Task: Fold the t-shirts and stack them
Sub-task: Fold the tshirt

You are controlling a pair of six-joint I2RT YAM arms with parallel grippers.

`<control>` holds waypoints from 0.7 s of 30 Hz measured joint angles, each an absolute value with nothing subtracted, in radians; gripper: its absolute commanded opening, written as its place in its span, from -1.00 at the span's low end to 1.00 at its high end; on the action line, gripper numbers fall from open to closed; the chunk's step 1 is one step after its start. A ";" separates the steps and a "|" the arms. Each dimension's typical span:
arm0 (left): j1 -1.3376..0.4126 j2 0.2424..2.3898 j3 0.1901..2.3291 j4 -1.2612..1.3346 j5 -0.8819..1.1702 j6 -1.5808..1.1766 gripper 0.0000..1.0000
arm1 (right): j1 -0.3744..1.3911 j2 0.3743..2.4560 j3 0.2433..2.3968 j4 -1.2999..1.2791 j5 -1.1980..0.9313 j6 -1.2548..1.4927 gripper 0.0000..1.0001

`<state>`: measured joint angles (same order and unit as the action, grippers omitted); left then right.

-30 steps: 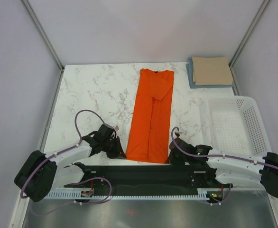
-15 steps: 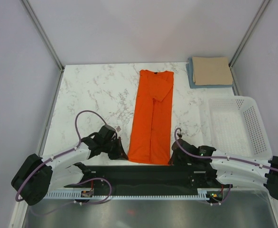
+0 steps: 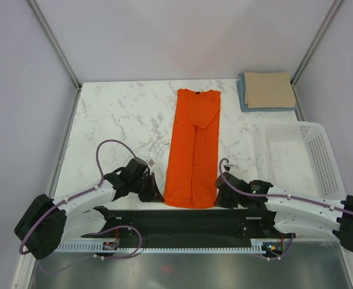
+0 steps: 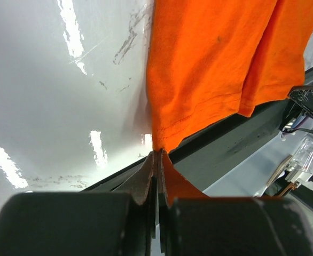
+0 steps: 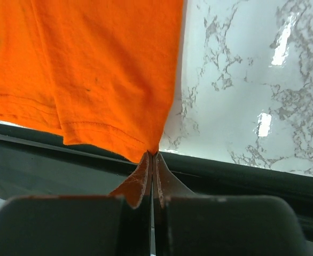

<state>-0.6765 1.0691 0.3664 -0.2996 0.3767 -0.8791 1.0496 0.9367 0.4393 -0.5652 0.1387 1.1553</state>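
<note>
At the near edge of the table [image 3: 116, 114], my left gripper [image 4: 157, 156] and right gripper [image 5: 152, 156] each pinch a hem corner of the orange t-shirt [image 3: 193, 144] (a long strip lying mid-table), so next, I judge, both must lift evenly and carry the hem toward the collar.

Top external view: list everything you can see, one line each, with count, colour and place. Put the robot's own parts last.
orange t-shirt: one, bright orange, folded into a long strip down the middle of the table, hem at the near edge
tan t-shirt: one, tan-beige, folded, far right corner, on top of the blue one
light blue t-shirt: one, light blue, folded, under the tan one, only its edges showing
basket: one, white perforated plastic, right side of the table
table: one, white marble pattern
left gripper: one, black, shut on the shirt's near left corner
right gripper: one, black, shut on the shirt's near right corner
</note>
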 measured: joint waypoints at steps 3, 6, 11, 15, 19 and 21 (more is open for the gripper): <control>-0.677 1.088 0.395 -0.300 0.379 -0.883 -0.95 | 1.050 0.970 0.468 -0.578 0.162 1.147 -1.00; -0.677 1.134 0.447 -0.297 0.387 -0.883 -0.95 | 1.049 0.991 0.489 -0.593 0.188 1.131 -1.00; -0.672 1.235 0.555 -0.292 0.390 -0.882 -0.95 | 0.981 1.032 0.543 -0.603 0.223 1.053 -1.00; -0.641 1.316 0.644 -0.290 0.392 -0.873 -0.95 | 0.858 1.089 0.608 -0.599 0.234 0.935 -1.00; -0.569 1.415 0.756 -0.291 0.395 -0.846 -0.95 | 0.739 1.190 0.727 -0.589 0.234 0.793 -1.00; -0.529 1.466 0.827 -0.296 0.396 -0.826 -0.95 | 0.680 1.258 0.797 -0.580 0.229 0.718 -1.00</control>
